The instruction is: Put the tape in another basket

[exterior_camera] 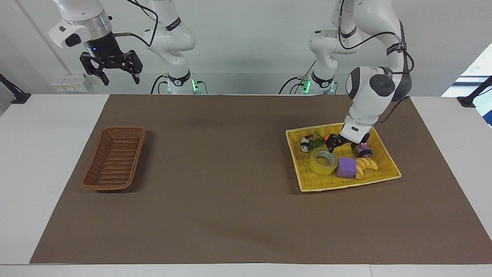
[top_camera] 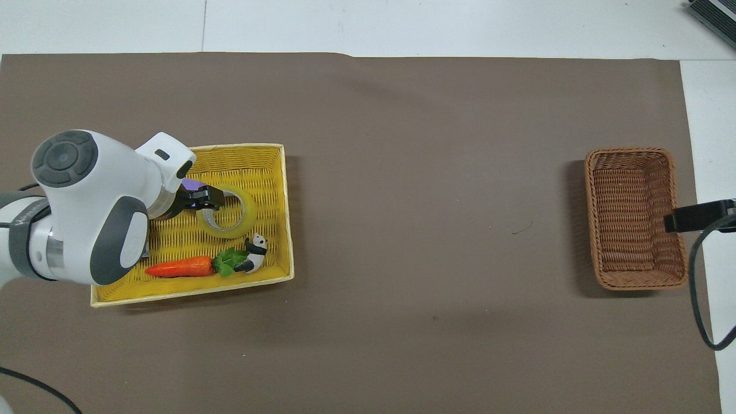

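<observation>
While the left gripper [exterior_camera: 335, 143] hovers spread over the tape [exterior_camera: 323, 161] (centre-right of frame) | straddle one wall, pinch squarely | right gripper [exterior_camera: 111, 69] waits spread, upper left

Tray [exterior_camera: 388, 175] at left arm's end of desk [exterior_camera: 38, 154], basket [exterior_camera: 114, 158] at right arm's end, well apart. In tray: tape [exterior_camera: 322, 163] beside cube [exterior_camera: 346, 168], carrot [top_camera: 179, 267] and panda [top_camera: 253, 253] nearer robots.

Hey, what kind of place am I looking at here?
Probably a robotics lab: two white arms mounted at a table under a brown mat, with a brown wicker basket and a yellow tray of toys.
</observation>
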